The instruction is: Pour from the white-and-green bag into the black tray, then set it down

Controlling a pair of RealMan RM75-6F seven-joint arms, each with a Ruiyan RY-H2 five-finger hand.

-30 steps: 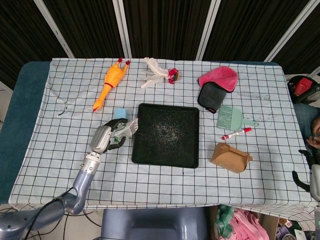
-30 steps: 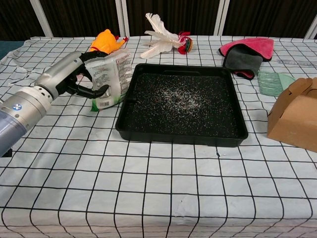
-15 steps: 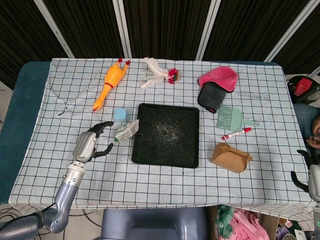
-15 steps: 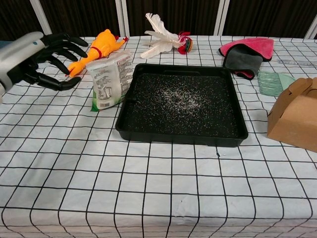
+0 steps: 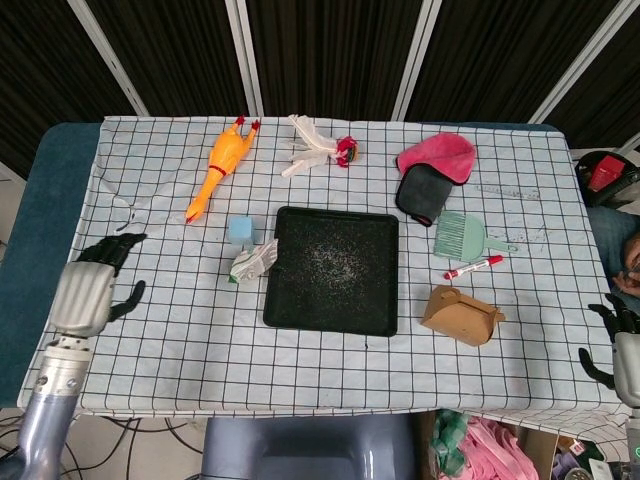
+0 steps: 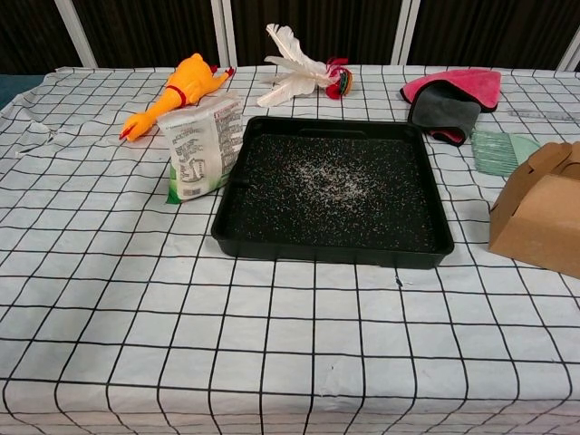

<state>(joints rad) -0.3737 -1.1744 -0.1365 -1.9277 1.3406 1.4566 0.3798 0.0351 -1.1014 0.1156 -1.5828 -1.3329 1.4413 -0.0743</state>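
Note:
The white-and-green bag (image 5: 253, 262) (image 6: 201, 146) stands on the cloth against the left rim of the black tray (image 5: 283, 300) (image 6: 422, 240). White grains are scattered over the tray's floor. My left hand (image 5: 88, 290) hovers open at the table's left edge, far from the bag, fingers spread and holding nothing. My right hand (image 5: 622, 345) shows only at the right border of the head view, off the table, fingers apart and empty. The chest view shows neither hand.
A rubber chicken (image 5: 222, 163), a feather toy (image 5: 318, 146), a blue block (image 5: 240, 229), pink and grey cloths (image 5: 433, 172), a green brush (image 5: 465, 235), a red marker (image 5: 473, 267) and a brown cardboard box (image 5: 461, 313) lie around the tray.
My left hand released the bag, opened and drew back left and toward the table's front-left edge, leaving the chest view. The bag stays beside the tray.

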